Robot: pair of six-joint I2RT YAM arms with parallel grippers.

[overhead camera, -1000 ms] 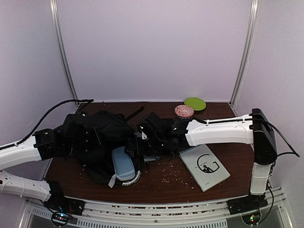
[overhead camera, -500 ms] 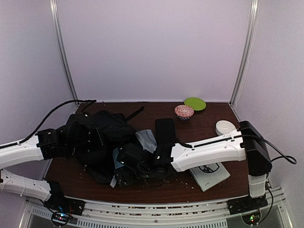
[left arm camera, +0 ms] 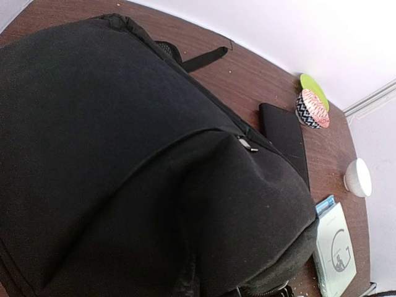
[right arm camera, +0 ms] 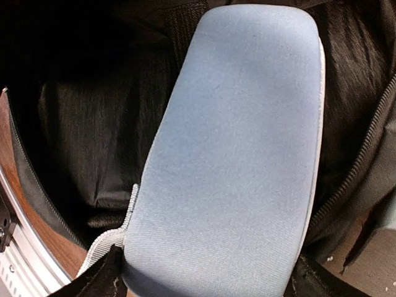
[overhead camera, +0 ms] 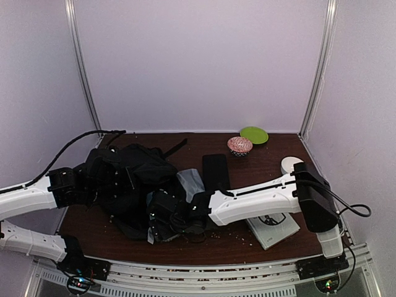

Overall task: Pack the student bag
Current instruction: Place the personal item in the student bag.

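Note:
The student bag (overhead camera: 124,179) is a big black soft backpack at the table's left, and it fills the left wrist view (left arm camera: 124,154). My left gripper (overhead camera: 93,184) is buried in its left side, shut on the fabric, with its fingers hidden. A light blue case (right arm camera: 241,154) lies over the bag's open mouth, with black lining (right arm camera: 93,124) round it. My right gripper (overhead camera: 156,221) straddles the case's near end (right arm camera: 204,284). Its fingers (right arm camera: 102,278) press the case's two long sides. In the top view the right gripper covers the case.
A flat black case (overhead camera: 215,170) and a grey pouch (overhead camera: 190,180) lie right of the bag. A book (overhead camera: 272,228) sits under my right forearm, a white bowl (overhead camera: 291,164) beyond it. A pink patterned bowl (overhead camera: 239,145) and a green plate (overhead camera: 254,134) stand at the back.
My right arm swung left and toward the near edge, coming down over the light blue case, and its jaws narrowed onto the case's sides. The left arm and bag stayed put.

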